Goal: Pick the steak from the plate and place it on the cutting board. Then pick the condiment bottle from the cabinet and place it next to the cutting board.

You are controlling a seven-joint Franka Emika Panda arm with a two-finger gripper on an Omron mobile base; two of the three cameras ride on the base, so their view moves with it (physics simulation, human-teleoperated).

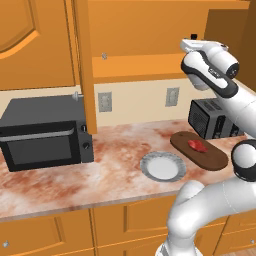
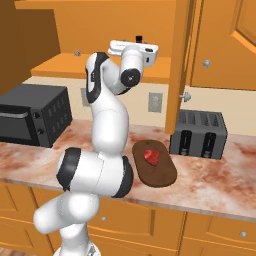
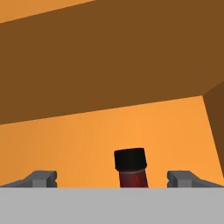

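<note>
The condiment bottle (image 3: pixel 131 169), dark red with a black cap, stands on the inner shelf of the open cabinet (image 1: pixel 135 67). My gripper (image 3: pixel 113 178) is open, with one fingertip on each side of the bottle and not touching it. From the base views only the bottle's black cap (image 1: pixel 193 36) (image 2: pixel 139 38) peeks over my hand, which is raised to shelf height. The steak (image 1: pixel 198 145) (image 2: pixel 152 156) lies on the dark oval cutting board (image 1: pixel 207 156) (image 2: pixel 160 175). The round plate (image 1: pixel 160 167) sits to the board's left with nothing on it.
The cabinet door (image 2: pixel 181 65) stands open just right of my hand. A black toaster (image 1: pixel 212 119) (image 2: pixel 200 133) sits behind the board. A black microwave (image 1: pixel 45 135) fills the counter's left side. The cabinet's side wall (image 3: pixel 214 131) is close on the right.
</note>
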